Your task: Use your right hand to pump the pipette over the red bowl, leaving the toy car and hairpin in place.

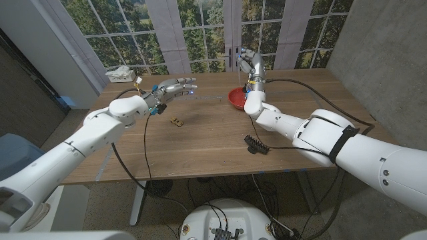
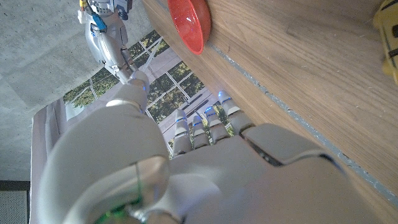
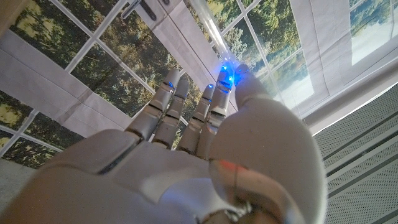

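The fingers of the right hand (image 1: 251, 65) are curled around the pipette (image 1: 239, 59), a thin clear tube that stands upright in the grip. In the right wrist view the same tube (image 3: 208, 23) passes beside the fingertips (image 3: 227, 78), which glow blue. This hand is raised above the red bowl (image 1: 239, 99), which stands on the far part of the wooden table (image 1: 213, 143), near the right forearm.

The fingers of the left hand (image 1: 171, 90) are stretched out and a little apart, and they hold nothing. This hand hangs over the table on the left side. The yellow toy car (image 1: 176, 121) lies just in front of it, not touched. The black hairpin (image 1: 256, 145) lies nearer to the front edge, close under the right arm.
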